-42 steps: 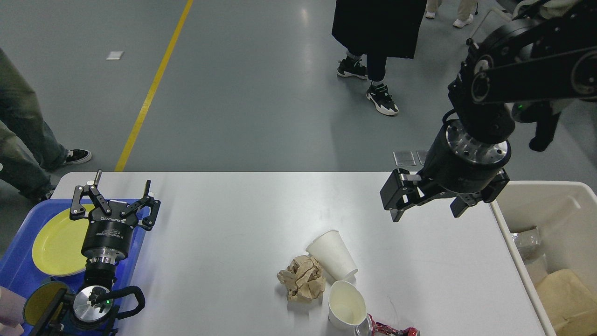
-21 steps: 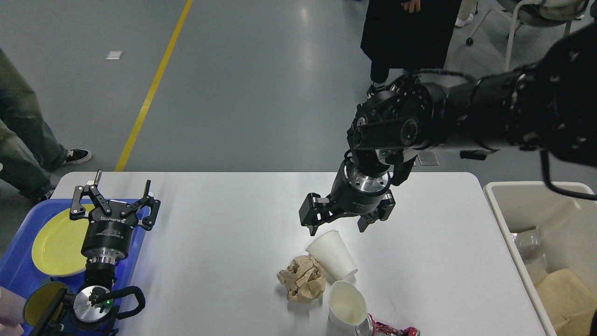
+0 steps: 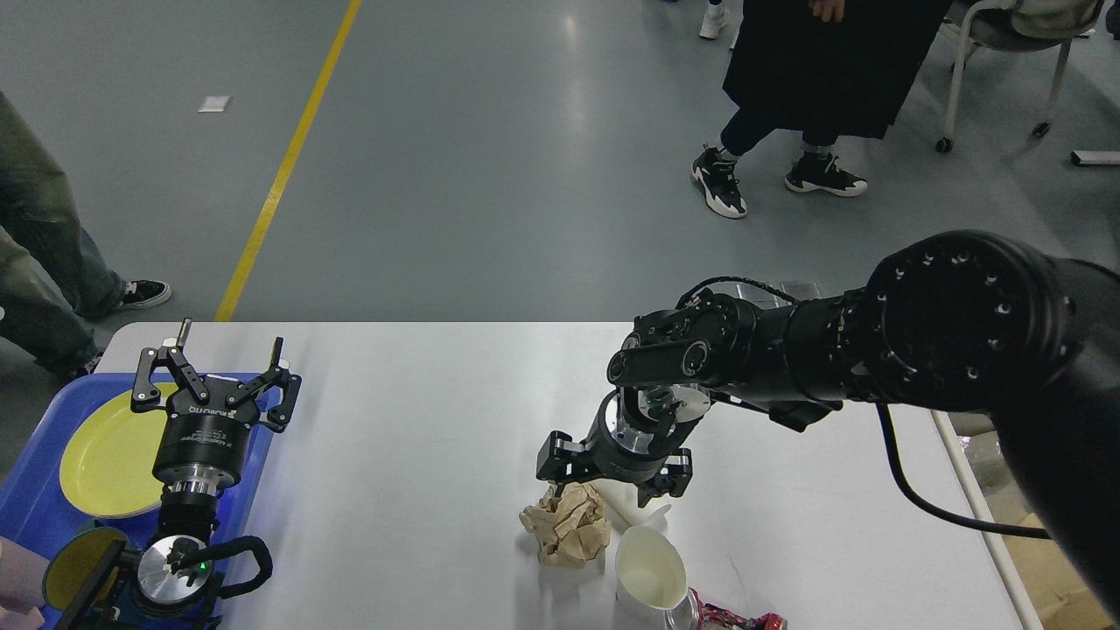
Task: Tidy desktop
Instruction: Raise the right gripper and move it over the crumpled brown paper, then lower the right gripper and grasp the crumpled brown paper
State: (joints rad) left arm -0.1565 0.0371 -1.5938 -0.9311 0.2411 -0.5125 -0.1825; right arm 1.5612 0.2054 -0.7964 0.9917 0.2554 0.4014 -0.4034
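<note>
The white desktop (image 3: 420, 455) fills the lower view. My right gripper (image 3: 612, 483) is open and lowered over a white paper cup (image 3: 623, 510) lying on its side, one finger on each side of it; the cup is mostly hidden under the gripper. Crumpled brown paper (image 3: 567, 525) lies just left of and below the gripper. A second white cup (image 3: 649, 573) stands upright in front of it. A crushed red can (image 3: 735, 619) lies at the front edge. My left gripper (image 3: 219, 359) is open and empty above the blue tray (image 3: 26, 499).
A yellow plate (image 3: 105, 455) lies in the blue tray, with a small yellow bowl (image 3: 70, 569) near its front. A beige bin (image 3: 1006, 569) stands off the table's right edge, mostly hidden by my right arm. People stand beyond the far edge.
My right arm swung from above the bin, left across the table, and came down over the lying cup. The left arm has not moved. The person behind walked to the right.
</note>
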